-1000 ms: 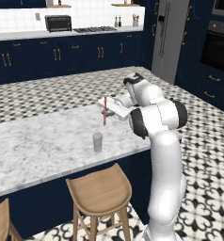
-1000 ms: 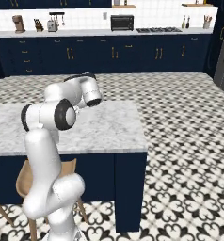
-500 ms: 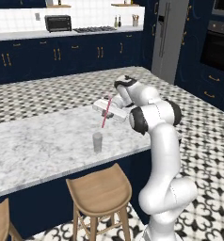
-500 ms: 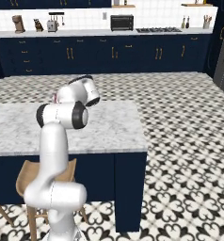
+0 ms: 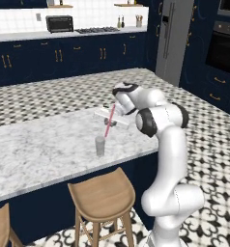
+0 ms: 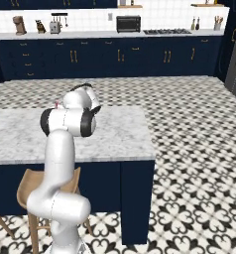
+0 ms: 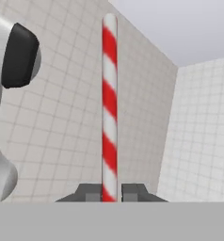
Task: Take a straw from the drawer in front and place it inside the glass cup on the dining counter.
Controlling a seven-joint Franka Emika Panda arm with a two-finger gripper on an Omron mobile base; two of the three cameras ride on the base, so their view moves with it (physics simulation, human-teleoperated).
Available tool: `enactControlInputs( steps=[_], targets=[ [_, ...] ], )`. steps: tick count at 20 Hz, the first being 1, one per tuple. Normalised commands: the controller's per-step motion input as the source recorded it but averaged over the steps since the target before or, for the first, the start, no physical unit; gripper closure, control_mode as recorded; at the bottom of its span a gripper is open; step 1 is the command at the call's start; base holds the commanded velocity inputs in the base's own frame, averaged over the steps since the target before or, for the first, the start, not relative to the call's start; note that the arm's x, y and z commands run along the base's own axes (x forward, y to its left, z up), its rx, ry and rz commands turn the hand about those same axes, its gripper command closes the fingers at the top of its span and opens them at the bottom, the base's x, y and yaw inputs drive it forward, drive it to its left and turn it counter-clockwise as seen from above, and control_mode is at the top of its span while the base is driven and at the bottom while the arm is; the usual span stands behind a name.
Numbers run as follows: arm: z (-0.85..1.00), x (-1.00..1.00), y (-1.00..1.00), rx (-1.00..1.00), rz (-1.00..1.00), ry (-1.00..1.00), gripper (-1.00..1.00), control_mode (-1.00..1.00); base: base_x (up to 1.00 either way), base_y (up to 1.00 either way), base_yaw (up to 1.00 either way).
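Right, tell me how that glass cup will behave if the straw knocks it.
The glass cup looks small and empty, so probably light and easily nudged. It stands upright on smooth marble dining counter, so it may slide; being taller than wide, it could tip.

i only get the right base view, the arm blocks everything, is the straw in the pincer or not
Observer: Yes. In the hand view the red-and-white striped straw stands clamped between the two fingertips of the pincer.
Operator: where's the cup
Observer: In the left base view the glass cup stands upright on the dining counter, near its front edge above a wooden stool.
Operator: straw in it yet
Observer: No. In that view the straw hangs tilted above the cup, its lower end just over the rim and slightly to the right.
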Motion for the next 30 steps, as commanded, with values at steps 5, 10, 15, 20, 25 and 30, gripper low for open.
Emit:
enactControlInputs(
  steps=[5,10,15,20,25,30],
  targets=[
    [0.0,-0.41,0.0,0.03,0.0,0.01,1.0,-1.0,0.0,0.0,0.0],
    [0.11,0.04,0.0,0.01,0.0,0.0,1.0,-1.0,0.0,0.0,0.0],
    [0.01,0.39,0.0,0.0,0.0,0.04,1.0,-1.0,0.0,0.0,0.0],
    [-0.15,0.14,0.12,-0.05,-0.01,0.15,1.0,-1.0,0.0,0.0,0.0],
    [-0.04,-0.02,0.21,-0.08,-0.11,0.04,1.0,-1.0,0.0,0.0,0.0],
    [-0.04,0.0,0.01,-0.21,-0.24,0.0,1.0,-1.0,0.0,0.0,0.0]
  ],
)
